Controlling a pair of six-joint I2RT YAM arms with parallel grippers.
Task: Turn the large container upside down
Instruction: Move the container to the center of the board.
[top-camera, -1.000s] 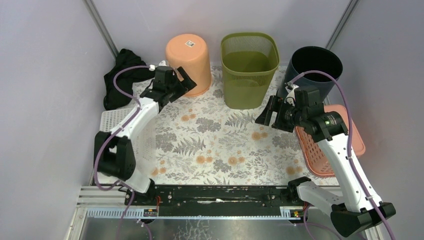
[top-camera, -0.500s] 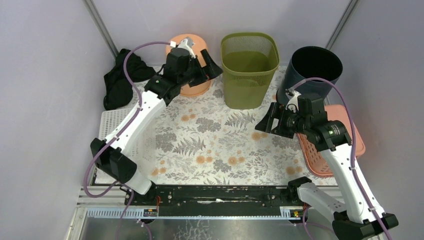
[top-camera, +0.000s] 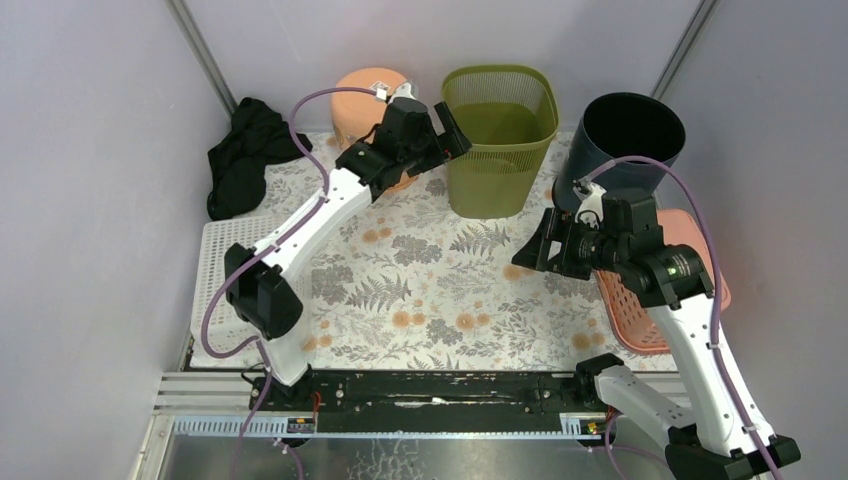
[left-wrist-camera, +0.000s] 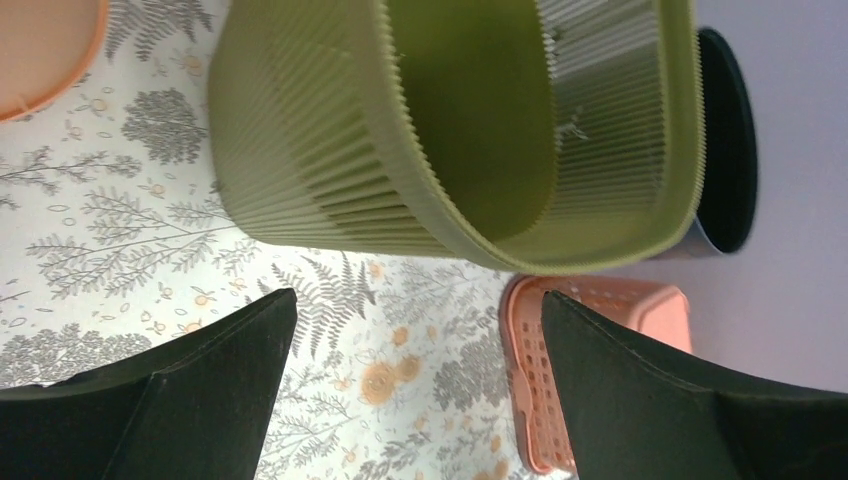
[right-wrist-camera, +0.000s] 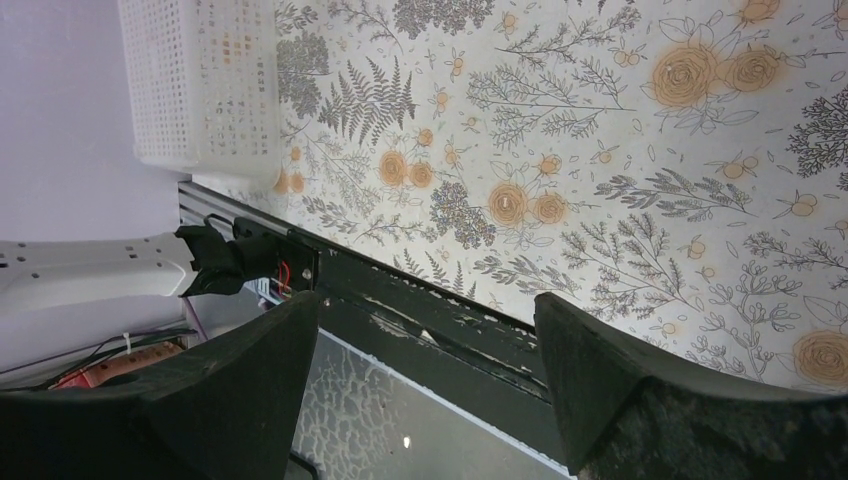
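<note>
A green ribbed bin (top-camera: 498, 135) stands upright at the back centre; the left wrist view shows it from its open top (left-wrist-camera: 450, 130). A dark round bin (top-camera: 622, 140) stands upright to its right. An orange bin (top-camera: 362, 100) stands upside down at the back left, partly hidden by my left arm. My left gripper (top-camera: 447, 132) is open and empty, just left of the green bin's rim, apart from it (left-wrist-camera: 418, 300). My right gripper (top-camera: 535, 245) is open and empty over the floral mat (right-wrist-camera: 428, 300), in front of the dark bin.
A black cloth (top-camera: 240, 160) lies at the far left. A white flat basket (top-camera: 235, 260) lies on the left, also in the right wrist view (right-wrist-camera: 200, 80). An orange flat basket (top-camera: 655, 290) lies under my right arm. Grey walls close in at the back and sides.
My left gripper has swung right from beside the orange bin to the green bin's left rim. My right arm has barely shifted.
</note>
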